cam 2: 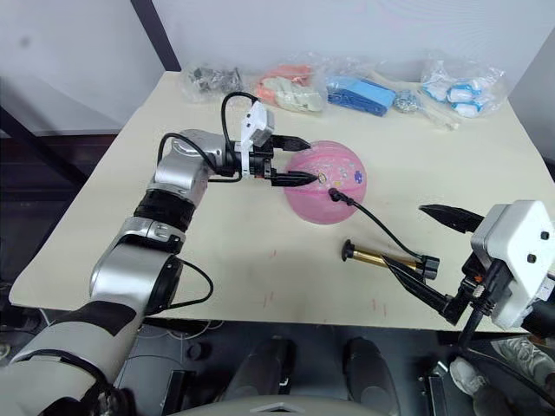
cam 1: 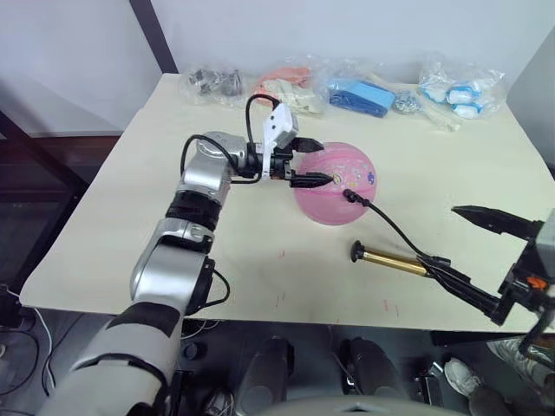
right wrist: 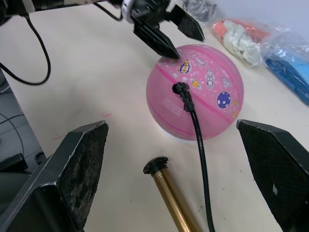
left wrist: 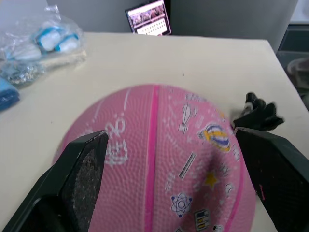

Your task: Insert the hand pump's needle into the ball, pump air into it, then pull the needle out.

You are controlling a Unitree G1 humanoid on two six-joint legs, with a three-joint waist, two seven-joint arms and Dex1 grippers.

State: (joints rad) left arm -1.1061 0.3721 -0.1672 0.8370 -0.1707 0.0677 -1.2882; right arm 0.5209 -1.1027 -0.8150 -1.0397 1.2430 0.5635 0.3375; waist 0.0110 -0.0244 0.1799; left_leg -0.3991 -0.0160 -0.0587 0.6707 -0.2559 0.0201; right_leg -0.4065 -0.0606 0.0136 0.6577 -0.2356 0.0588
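The pink ball [cam 1: 336, 186] with cartoon prints sits mid-table. My left gripper [cam 1: 314, 163] is open, its fingers [left wrist: 82, 164] straddling the ball's upper left side. The needle is hidden; its black fitting [cam 1: 351, 196] sits against the ball's near right side, also seen from the right wrist [right wrist: 181, 89]. A thin black hose [cam 1: 390, 227] runs from it to the hand pump [cam 1: 392, 259], which lies flat on the table. My right gripper [cam 1: 442, 236] is open in the air, well above the table, holding nothing.
Several plastic bags of small items [cam 1: 360, 94] line the table's far edge. The table's near edge [cam 1: 286, 319] runs close below the pump. Bare tabletop lies to the left of the ball and at the right side.
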